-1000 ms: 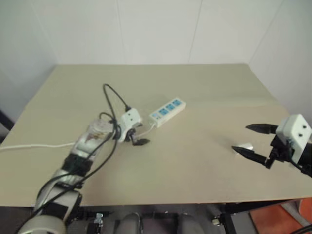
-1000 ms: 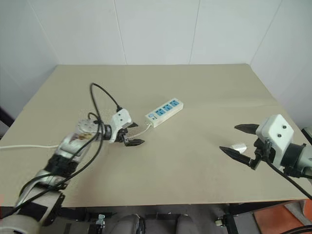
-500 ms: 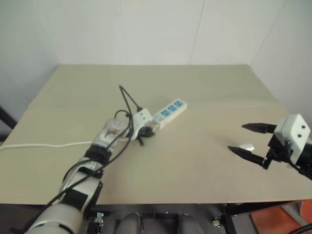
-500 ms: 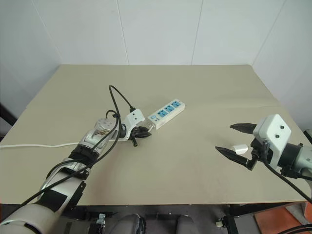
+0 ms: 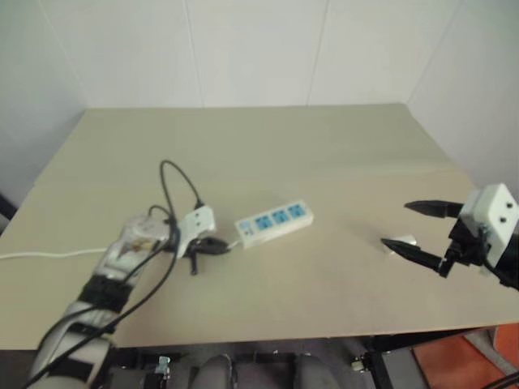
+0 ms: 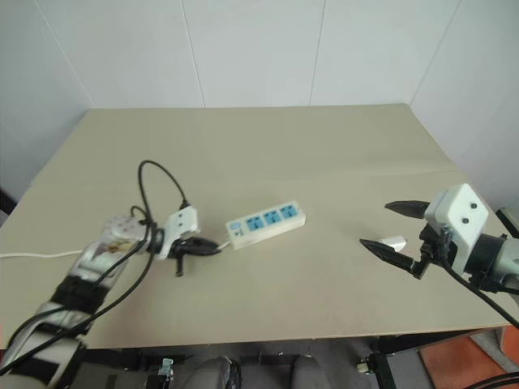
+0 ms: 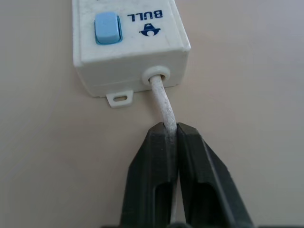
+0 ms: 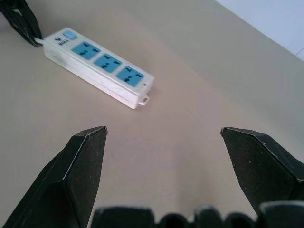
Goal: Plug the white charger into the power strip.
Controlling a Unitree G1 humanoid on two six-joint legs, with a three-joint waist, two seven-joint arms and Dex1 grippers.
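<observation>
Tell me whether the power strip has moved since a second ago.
Yes. Against the charger, which stayed put, the power strip slid toward the table's near edge, pulled by the left gripper shut on its cord.

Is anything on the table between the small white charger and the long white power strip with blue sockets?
Nothing visible: only bare beige table lies between the small white charger and the long white power strip.
</observation>
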